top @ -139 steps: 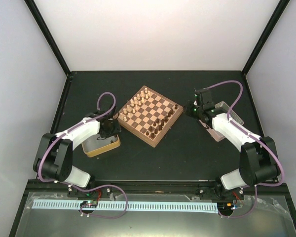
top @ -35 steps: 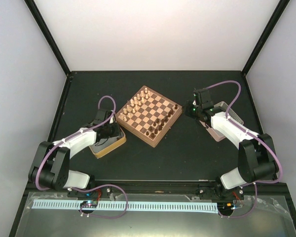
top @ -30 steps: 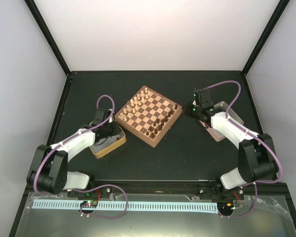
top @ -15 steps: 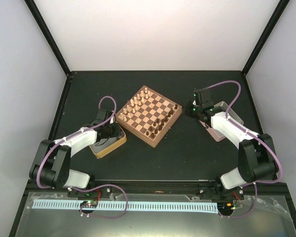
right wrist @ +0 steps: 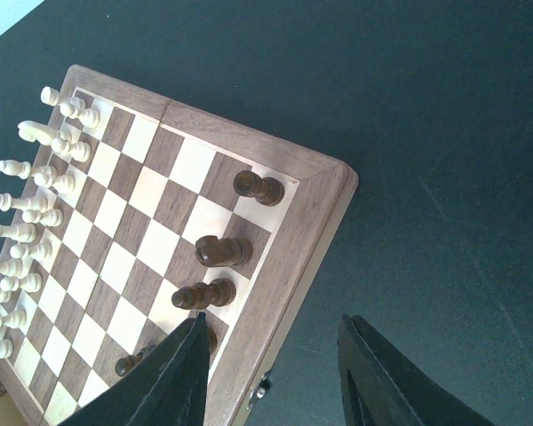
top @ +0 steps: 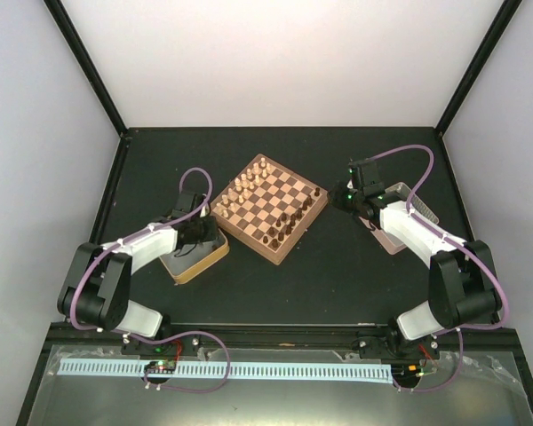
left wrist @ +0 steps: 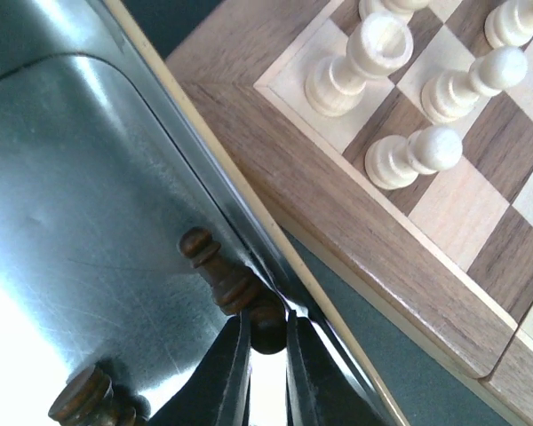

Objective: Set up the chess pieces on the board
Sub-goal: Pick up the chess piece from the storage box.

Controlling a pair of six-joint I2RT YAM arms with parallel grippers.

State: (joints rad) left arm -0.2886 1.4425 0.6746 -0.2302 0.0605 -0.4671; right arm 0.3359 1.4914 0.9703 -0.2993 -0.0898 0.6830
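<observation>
Bearing board (top: 268, 206), black table (top: 338, 266) (matte), pale walls (top: 275, 62)

I'm counting one board (top: 268, 208), two trays, left-edge tray (top: 204, 263), right-edge tray (top: 401, 190), two dark chess pieces (left wrist: 224, 277) in the left, about a dozen more on squares, cream pieces (top: 242, 190) too crowded to tally.

Top cam looks down from behind; all three share the square wooden checkered chessboard (top: 271, 209), left wrist super close, right wrist farther back
</observation>
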